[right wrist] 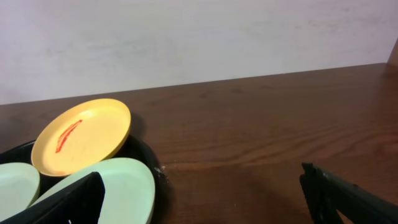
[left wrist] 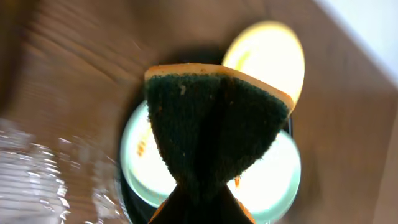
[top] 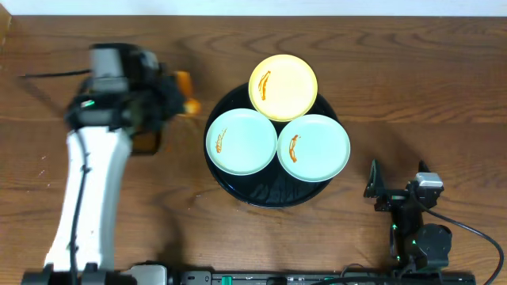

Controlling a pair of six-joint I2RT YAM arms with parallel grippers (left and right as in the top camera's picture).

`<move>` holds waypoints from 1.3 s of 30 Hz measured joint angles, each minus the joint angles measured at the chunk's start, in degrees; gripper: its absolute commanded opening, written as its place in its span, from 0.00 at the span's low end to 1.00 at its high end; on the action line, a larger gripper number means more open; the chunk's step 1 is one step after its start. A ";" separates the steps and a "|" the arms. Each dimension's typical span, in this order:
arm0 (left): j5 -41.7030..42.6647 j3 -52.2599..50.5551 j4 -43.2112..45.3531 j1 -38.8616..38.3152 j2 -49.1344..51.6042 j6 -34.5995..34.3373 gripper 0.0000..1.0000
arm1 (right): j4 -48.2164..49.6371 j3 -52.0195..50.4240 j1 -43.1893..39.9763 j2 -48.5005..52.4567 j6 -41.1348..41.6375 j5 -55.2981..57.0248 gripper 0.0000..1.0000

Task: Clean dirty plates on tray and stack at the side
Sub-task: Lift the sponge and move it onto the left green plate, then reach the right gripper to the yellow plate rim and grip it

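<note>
Three plates lie on the round black tray (top: 269,195): a pale yellow plate (top: 283,86) at the back, a mint plate (top: 241,141) on the left and a second mint plate (top: 314,147) on the right. Each carries an orange-brown streak. My left gripper (top: 176,93) hovers left of the tray, shut on a sponge (left wrist: 211,118) with an orange body and a dark green scouring face. The left wrist view shows that sponge in front of the plates. My right gripper (top: 398,182) rests open at the front right, beside the tray's edge (right wrist: 149,157), with nothing between its fingers.
A brownish container (top: 147,144) is partly hidden under the left arm. A glinting, blurred surface (left wrist: 31,174) fills the lower left of the left wrist view. Bare wooden table (top: 412,95) lies to the right of the tray.
</note>
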 measured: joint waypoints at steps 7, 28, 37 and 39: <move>-1.36 -0.66 -0.70 -10.78 12.37 0.00 0.07 | 0.00 0.00 0.00 0.00 0.00 -0.02 0.99; -10.69 -1.09 1.27 -20.06 27.08 -9.09 0.08 | 0.00 0.00 0.00 0.00 0.00 -0.02 0.99; -12.35 -1.09 1.29 -20.06 27.08 -9.53 0.08 | 7.93 -0.07 -0.02 0.04 9.97 -8.17 0.99; -12.37 -1.09 1.22 -20.06 27.08 -9.53 0.09 | 15.08 -0.04 -0.07 0.22 13.49 -12.44 0.99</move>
